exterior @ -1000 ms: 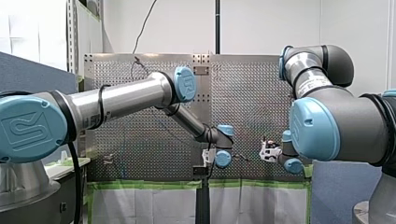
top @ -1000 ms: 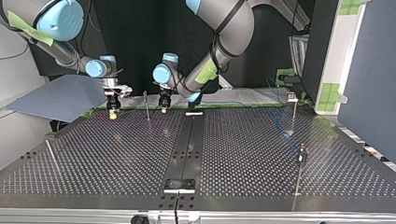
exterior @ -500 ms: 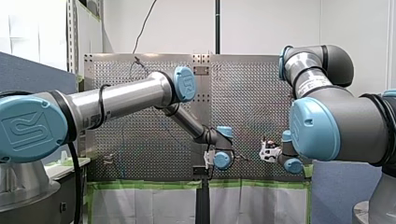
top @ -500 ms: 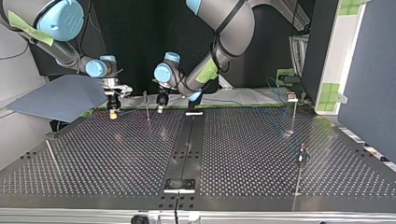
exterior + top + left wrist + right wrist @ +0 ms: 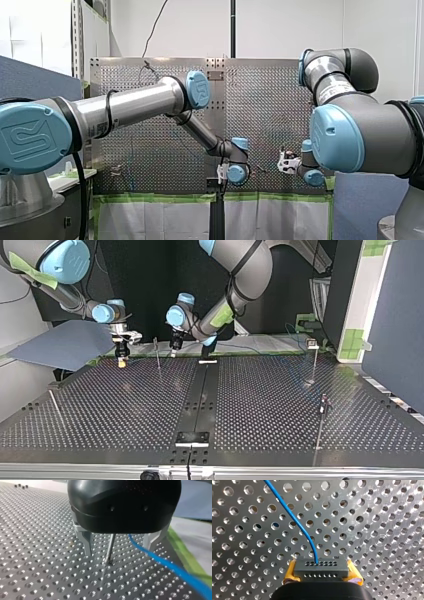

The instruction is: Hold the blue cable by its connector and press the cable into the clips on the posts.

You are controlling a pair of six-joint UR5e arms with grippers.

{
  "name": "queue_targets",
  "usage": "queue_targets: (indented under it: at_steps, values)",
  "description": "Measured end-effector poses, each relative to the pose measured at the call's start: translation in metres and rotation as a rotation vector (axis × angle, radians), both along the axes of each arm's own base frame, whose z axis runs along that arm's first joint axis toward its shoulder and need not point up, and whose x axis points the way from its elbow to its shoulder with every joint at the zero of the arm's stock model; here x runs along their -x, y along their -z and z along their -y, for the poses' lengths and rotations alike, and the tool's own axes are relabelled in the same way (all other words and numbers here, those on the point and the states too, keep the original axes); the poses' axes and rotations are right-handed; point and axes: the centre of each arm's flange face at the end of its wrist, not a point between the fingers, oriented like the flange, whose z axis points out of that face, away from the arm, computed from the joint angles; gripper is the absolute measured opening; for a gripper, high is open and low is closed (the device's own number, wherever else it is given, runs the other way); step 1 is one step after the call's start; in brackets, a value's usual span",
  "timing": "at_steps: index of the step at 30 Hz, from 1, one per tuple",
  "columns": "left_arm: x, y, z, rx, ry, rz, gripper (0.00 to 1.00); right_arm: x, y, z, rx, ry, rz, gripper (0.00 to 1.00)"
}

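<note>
In the right wrist view my right gripper (image 5: 322, 574) is shut on the dark grey connector (image 5: 321, 567), yellow pads on both its ends. The blue cable (image 5: 294, 520) leaves the connector and runs off over the perforated table. In the left wrist view my left gripper (image 5: 117, 552) is open; its metal fingers (image 5: 86, 542) stand on either side of a thin post (image 5: 110, 547). The blue cable (image 5: 162, 562) runs from behind that post past one finger, free of both. In the top view my left gripper (image 5: 173, 352) hangs beside a post (image 5: 157, 354), my right gripper (image 5: 120, 360) further left.
More thin posts stand on the perforated table (image 5: 250, 405): two at the top view's right (image 5: 314, 362) (image 5: 321, 425) and one leaning at its left (image 5: 56, 407). A dark rail (image 5: 197, 400) runs down the middle. A grey-blue sheet (image 5: 65, 345) lies beyond the table's edge.
My left gripper's fingers have opened and its wrist has shifted slightly, lifting off the table in the top view. My right gripper has kept still with the connector.
</note>
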Motion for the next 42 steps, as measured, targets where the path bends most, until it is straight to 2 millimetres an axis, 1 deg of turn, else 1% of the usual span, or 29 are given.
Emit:
queue_targets:
  at_steps: [3,13,16,21,31,42]
  values:
    - [0.007,0.002,0.003,-0.021,0.018,-0.011,0.98,0.0,0.0,0.0,-0.001,-0.003,0.0,0.0]
    - [0.053,0.016,0.022,-0.1,0.143,-0.091,0.98,-0.003,0.0,-0.001,-0.002,-0.01,0.002,0.0]
    - [0.064,0.019,0.026,-0.103,0.159,-0.1,0.98,-0.004,0.0,-0.002,-0.003,-0.011,0.002,0.0]
    - [0.07,0.019,0.03,-0.084,0.144,-0.089,0.98,-0.005,0.0,-0.002,-0.004,-0.012,0.003,0.0]
    - [0.072,0.001,0.044,-0.045,0.133,-0.042,0.98,-0.005,0.0,-0.002,-0.005,-0.012,0.004,0.0]
    - [0.081,-0.003,0.054,-0.034,0.147,-0.032,0.98,-0.004,0.0,-0.002,-0.007,-0.01,0.008,0.0]
